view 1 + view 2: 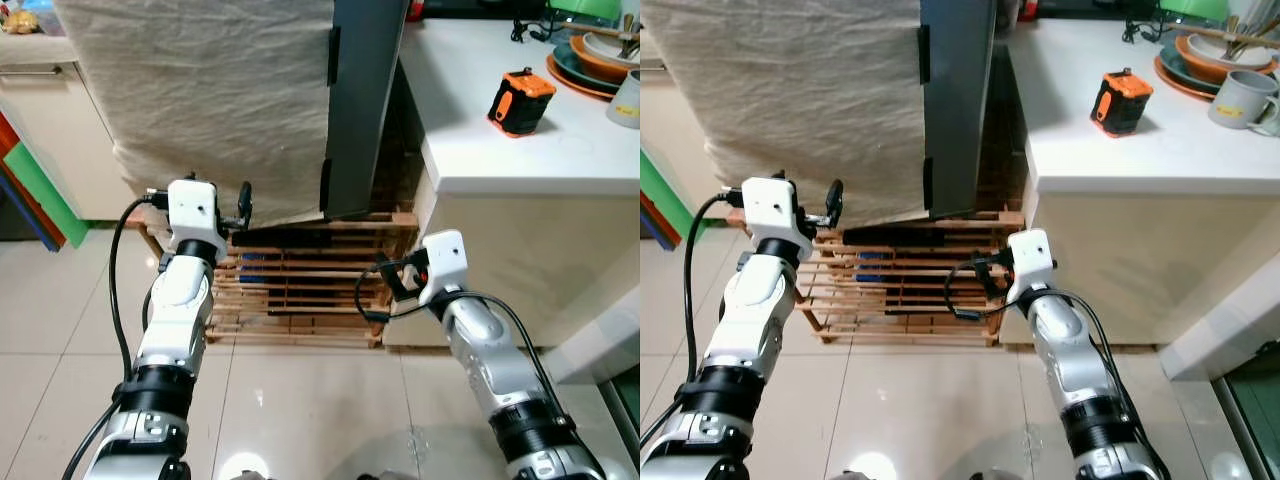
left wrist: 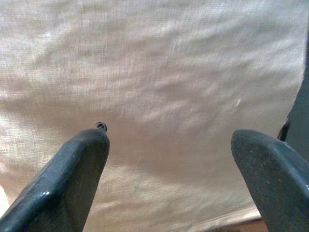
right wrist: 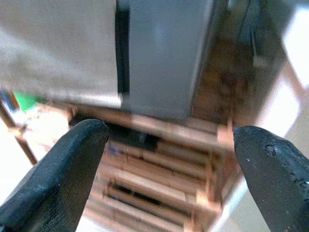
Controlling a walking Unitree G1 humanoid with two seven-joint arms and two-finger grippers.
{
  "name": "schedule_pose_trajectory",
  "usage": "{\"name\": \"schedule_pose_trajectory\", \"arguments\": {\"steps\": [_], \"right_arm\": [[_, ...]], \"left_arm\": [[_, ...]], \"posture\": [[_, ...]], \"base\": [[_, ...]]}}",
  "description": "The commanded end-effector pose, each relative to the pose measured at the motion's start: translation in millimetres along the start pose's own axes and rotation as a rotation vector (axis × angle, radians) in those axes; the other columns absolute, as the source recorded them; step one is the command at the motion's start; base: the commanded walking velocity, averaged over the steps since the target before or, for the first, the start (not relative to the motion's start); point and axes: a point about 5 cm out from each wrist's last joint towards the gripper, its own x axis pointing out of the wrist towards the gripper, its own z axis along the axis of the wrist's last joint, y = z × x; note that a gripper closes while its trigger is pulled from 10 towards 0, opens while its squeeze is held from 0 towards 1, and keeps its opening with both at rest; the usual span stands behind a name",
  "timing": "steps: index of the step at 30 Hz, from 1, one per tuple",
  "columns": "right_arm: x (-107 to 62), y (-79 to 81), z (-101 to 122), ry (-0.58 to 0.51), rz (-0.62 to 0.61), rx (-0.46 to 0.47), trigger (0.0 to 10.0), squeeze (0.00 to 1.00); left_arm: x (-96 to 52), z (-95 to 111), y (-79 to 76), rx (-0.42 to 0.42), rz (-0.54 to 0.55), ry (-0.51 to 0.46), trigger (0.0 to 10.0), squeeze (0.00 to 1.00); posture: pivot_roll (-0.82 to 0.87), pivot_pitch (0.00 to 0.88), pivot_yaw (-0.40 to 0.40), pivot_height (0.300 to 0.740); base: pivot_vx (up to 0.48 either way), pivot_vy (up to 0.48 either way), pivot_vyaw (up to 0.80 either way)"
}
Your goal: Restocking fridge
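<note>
**Fridge shut, both sets of fingers spread and empty**

While closed, fridge stands on wooden pallet, just ahead of right gripper, cloth draped beside it, facing left gripper. Fingers released on both sides, grasping nothing. Best done by hooking the door edge squarely and pulling slowly. On table, beyond right fingers: stacked plates, mug, contents unclear.
</note>
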Motion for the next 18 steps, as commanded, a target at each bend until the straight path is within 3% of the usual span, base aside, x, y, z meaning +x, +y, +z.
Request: {"name": "schedule_pose_trajectory", "arguments": {"steps": [1, 12, 18], "right_arm": [[5.5, -4.9, 6.6, -0.032, -0.039, 0.044, 10.0, 0.0], [18.9, -1.1, 15.8, -0.05, -0.038, 0.038, 10.0, 0.0], [20.9, 0.1, 19.8, -0.081, -0.041, 0.034, 10.0, 0.0]], "left_arm": [[1.7, 3.5, -5.1, -0.007, 0.003, 0.009, 10.0, 0.0], [1.9, 4.3, -5.7, -0.017, 0.009, 0.036, 10.0, 0.0], [4.4, 12.6, -5.6, 0.027, -0.018, 0.007, 10.0, 0.0]], "posture": [[-0.1, 0.027, -0.018, 0.74], [-0.08, 0.017, -0.025, 0.74], [-0.08, 0.021, -0.021, 0.74]], "base": [[0.45, 0.0, 0.0], [0.449, 0.0, 0.0], [0.45, 0.0, 0.0]]}}
